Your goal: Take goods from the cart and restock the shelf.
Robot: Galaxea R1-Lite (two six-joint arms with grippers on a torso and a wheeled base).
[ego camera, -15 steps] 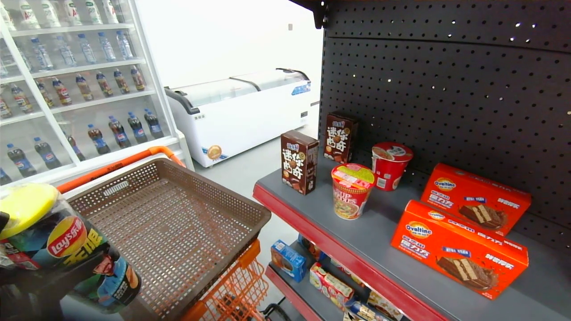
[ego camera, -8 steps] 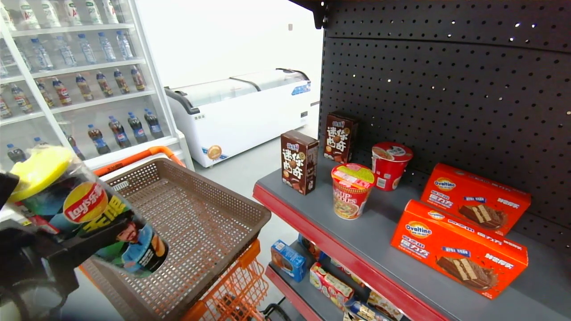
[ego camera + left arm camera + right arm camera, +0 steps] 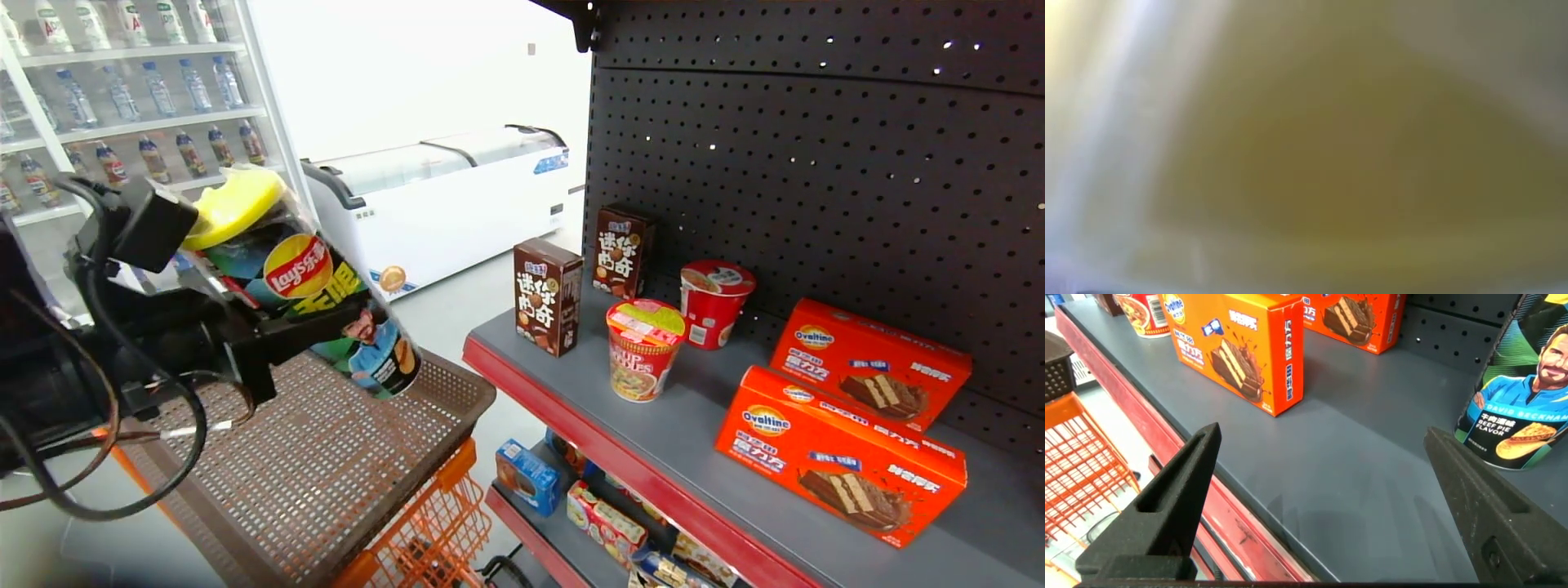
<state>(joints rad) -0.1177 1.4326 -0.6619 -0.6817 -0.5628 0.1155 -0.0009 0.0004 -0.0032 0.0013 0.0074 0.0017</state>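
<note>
I see a green and blue chip can (image 3: 314, 282) with a yellow lid (image 3: 233, 206). At its 3 o'clock the shelf (image 3: 702, 425) is grey with a red edge, its boxes (image 3: 841, 457) orange.

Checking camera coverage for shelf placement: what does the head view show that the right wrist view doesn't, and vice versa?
Head view adds: the left pincer shut on a tilted yellow-lidded chip can over the brown perforated plastic basket on the orange wire cart. Right wrist view adds: the open right pincer and a second, blue-green chip can standing on the grey red-edged shelf board. Both: that shelf board and two orange cardboard boxes.
</note>
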